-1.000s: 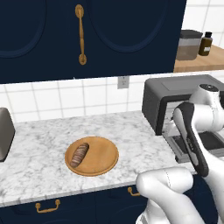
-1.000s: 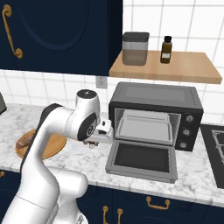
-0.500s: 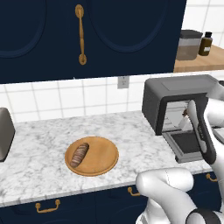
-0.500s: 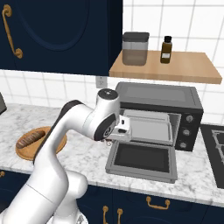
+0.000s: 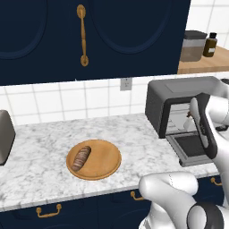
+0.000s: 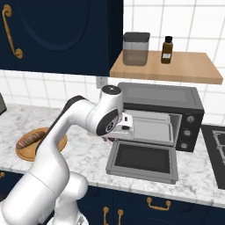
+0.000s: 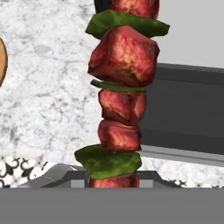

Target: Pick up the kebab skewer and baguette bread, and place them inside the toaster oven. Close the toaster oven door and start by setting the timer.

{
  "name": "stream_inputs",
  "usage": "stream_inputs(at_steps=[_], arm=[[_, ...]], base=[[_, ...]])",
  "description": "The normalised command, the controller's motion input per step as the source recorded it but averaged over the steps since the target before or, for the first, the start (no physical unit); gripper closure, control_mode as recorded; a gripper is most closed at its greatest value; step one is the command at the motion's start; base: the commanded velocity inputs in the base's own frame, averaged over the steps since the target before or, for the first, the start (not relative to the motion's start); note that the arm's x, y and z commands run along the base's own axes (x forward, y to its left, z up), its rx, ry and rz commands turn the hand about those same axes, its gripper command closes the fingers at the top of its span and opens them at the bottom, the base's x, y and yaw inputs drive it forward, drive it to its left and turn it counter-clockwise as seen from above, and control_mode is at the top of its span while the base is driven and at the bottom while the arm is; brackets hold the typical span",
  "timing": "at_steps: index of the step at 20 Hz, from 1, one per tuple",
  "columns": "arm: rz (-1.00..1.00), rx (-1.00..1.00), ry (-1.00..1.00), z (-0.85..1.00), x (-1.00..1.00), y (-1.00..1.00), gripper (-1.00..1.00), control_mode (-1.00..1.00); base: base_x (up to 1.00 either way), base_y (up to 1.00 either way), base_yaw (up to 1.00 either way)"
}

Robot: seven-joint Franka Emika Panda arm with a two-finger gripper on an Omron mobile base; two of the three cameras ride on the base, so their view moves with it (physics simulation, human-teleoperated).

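Observation:
My gripper (image 6: 119,131) is shut on the kebab skewer (image 7: 120,92), whose red meat chunks and green pieces run up the middle of the hand view. The hand hangs just in front of the toaster oven (image 6: 162,115), at the left end of its mouth and above the near left corner of the toaster oven door (image 6: 143,160), which lies folded down flat. A metal tray (image 6: 151,127) shows inside the oven. The baguette bread (image 5: 81,158) lies on the left part of the round wooden plate (image 5: 100,163), far left of the hand.
A light grey toaster (image 5: 4,136) stands at the counter's left end. Above the oven, a wooden shelf (image 6: 184,70) carries a jar (image 6: 135,48) and a dark bottle (image 6: 166,49). A stovetop (image 6: 215,140) lies right of the oven. Bare marble counter lies between plate and oven.
The arm has swung right, away from the plate, carrying the skewer up to the open toaster oven's mouth. The baguette has stayed on the plate.

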Motion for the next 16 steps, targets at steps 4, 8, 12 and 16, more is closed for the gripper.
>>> stream_inputs(at_steps=[4,8,12,16], arm=[[0.10,-0.08,0.00,-0.15,0.00,-0.29,1.00,-1.00],[0.14,-0.03,0.00,-0.01,0.02,-0.23,1.00,-1.00],[0.09,0.00,0.00,0.00,0.08,-0.01,1.00,-1.00],[0.02,-0.01,0.08,-0.01,0.20,0.00,1.00,-1.00]], base=[[0.00,0.00,0.00],[0.00,0.00,0.00],[0.00,0.00,0.00],[0.00,0.00,0.00]])
